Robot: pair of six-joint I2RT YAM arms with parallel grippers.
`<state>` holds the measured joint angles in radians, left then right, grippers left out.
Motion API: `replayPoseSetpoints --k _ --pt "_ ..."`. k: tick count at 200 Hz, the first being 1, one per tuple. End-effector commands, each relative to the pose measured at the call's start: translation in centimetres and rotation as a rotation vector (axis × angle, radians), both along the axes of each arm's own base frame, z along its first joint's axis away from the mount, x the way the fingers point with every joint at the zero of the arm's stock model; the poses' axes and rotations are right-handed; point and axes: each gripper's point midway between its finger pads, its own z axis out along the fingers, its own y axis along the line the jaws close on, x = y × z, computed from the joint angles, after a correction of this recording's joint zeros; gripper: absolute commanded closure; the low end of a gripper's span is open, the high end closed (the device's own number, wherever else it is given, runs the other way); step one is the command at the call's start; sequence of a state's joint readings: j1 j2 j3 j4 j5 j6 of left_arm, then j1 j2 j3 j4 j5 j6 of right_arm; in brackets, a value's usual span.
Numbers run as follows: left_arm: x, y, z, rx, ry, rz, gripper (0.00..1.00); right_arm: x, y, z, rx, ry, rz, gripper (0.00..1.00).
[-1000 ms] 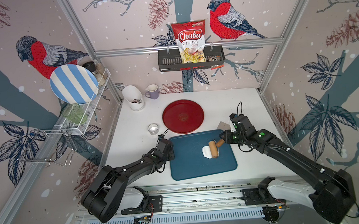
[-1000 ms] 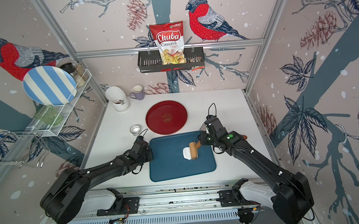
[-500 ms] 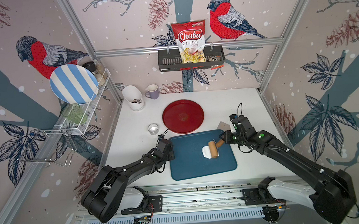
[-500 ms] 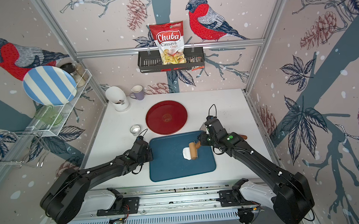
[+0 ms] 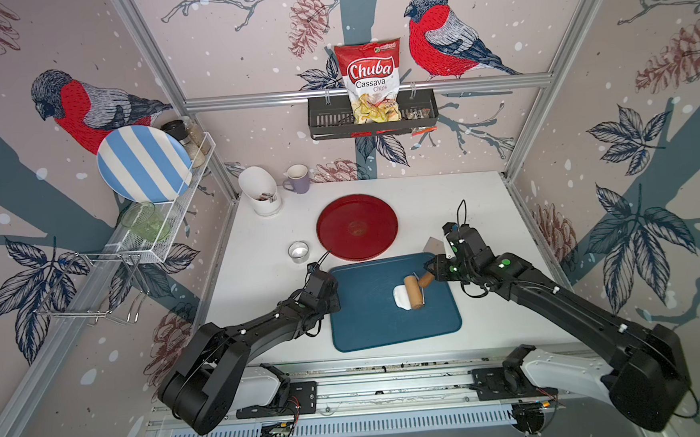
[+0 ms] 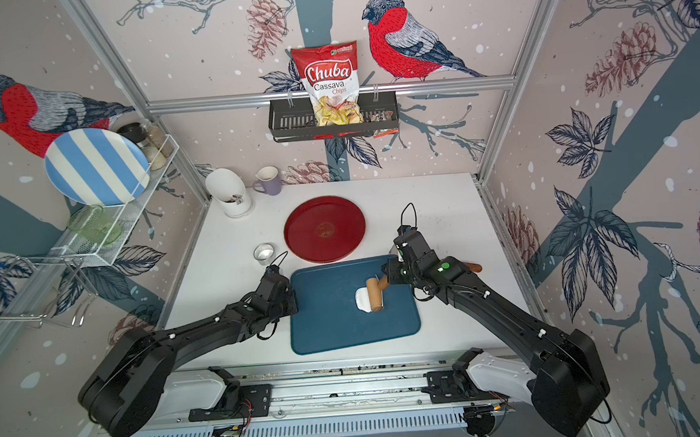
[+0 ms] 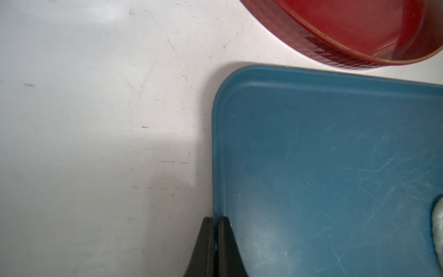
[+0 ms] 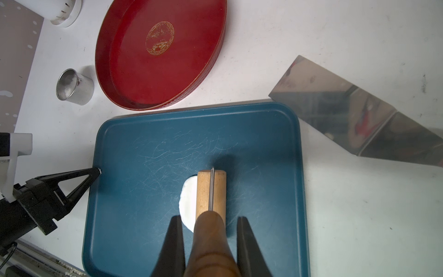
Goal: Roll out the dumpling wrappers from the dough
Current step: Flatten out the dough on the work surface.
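Wooden roller over dough, tray — plate beside

1. The tray is coloured deep teal, with pale scratches
2. On it, the dough is seen matte white
3. The roller is shown in tan wood, its handle darker brown
4. Behind the tray, the round dish is lacquered red with a gold emblem
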<state>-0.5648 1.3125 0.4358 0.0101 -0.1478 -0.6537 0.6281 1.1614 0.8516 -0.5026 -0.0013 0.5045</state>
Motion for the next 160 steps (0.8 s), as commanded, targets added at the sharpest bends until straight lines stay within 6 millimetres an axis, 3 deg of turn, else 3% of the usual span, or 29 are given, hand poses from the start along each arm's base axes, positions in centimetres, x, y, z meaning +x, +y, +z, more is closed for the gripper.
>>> replayPoseSetpoints --k 1,125,160 --pt "-0.4 0.4 -0.5 0.021 0.023 0.001 1.00 -3.0 -0.3 -2.4 -0.035 0.152 0.039 1.00" --pt "-0.4 0.4 -0.5 0.021 0.024 0.000 1.00 -3.3 1.5 -2.2 -0.023 0.161 0.065 1.00" --pt "-0.4 0.4 -0.5 0.022 0.025 0.003 1.00 -2.2 0.1 -1.0 -0.026 0.122 -0.005 1.00"
